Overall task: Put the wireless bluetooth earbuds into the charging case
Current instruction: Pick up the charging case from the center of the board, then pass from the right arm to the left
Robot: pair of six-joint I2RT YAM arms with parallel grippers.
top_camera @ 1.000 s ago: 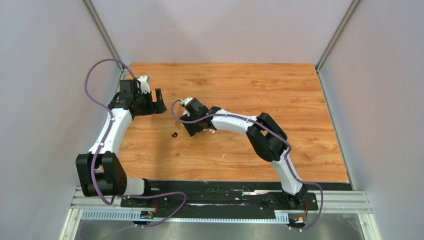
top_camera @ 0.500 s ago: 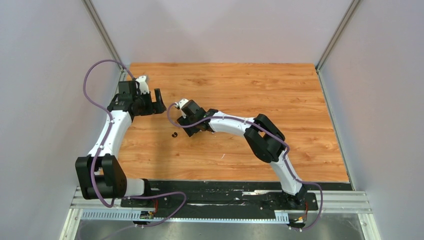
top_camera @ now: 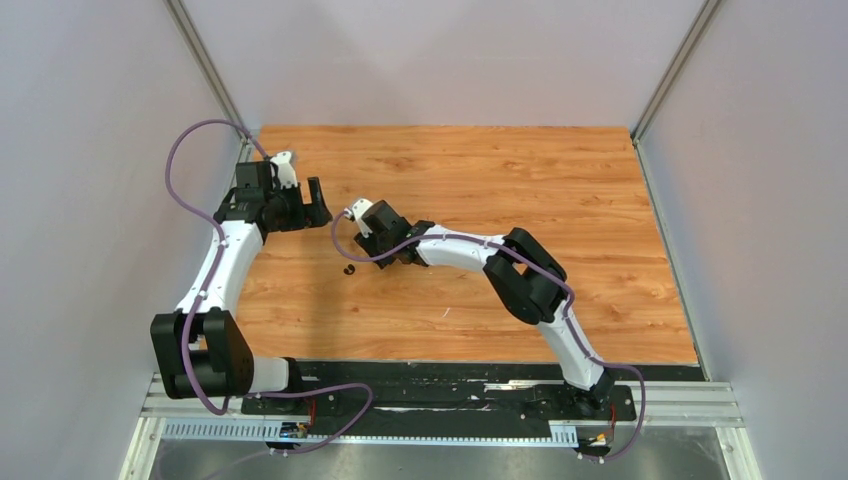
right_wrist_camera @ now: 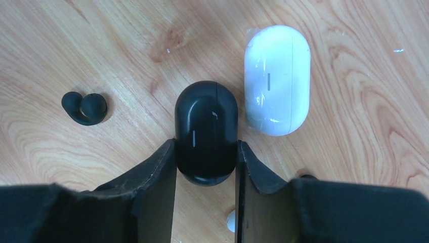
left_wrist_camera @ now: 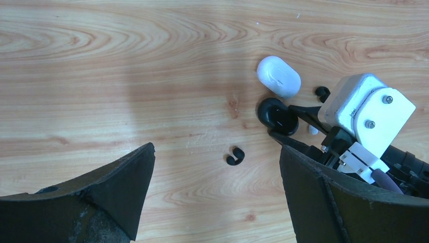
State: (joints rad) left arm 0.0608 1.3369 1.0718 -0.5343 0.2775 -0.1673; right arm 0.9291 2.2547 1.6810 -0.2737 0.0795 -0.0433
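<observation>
My right gripper (right_wrist_camera: 206,167) is shut on the near end of a closed black oval charging case (right_wrist_camera: 206,129) lying on the wood table. A closed white case (right_wrist_camera: 276,79) lies right beside it. One black earbud (right_wrist_camera: 84,107) lies on the table to the left. A white earbud (right_wrist_camera: 231,220) peeks out between the fingers, near the right one. My left gripper (left_wrist_camera: 216,152) is open and empty above the table. Below it I see the black earbud (left_wrist_camera: 234,156), the black case (left_wrist_camera: 275,115), the white case (left_wrist_camera: 278,76), a second black earbud (left_wrist_camera: 322,92) and a white earbud (left_wrist_camera: 313,129).
The wood table (top_camera: 560,190) is walled by grey panels at the left, back and right. In the top view the left gripper (top_camera: 310,205) hovers near the left edge, the right gripper (top_camera: 385,250) close beside it, and the black earbud (top_camera: 349,269) lies in front.
My right gripper has moved left and slightly farther back, toward the left gripper. The left gripper has stayed in place. The loose black earbud has not moved.
</observation>
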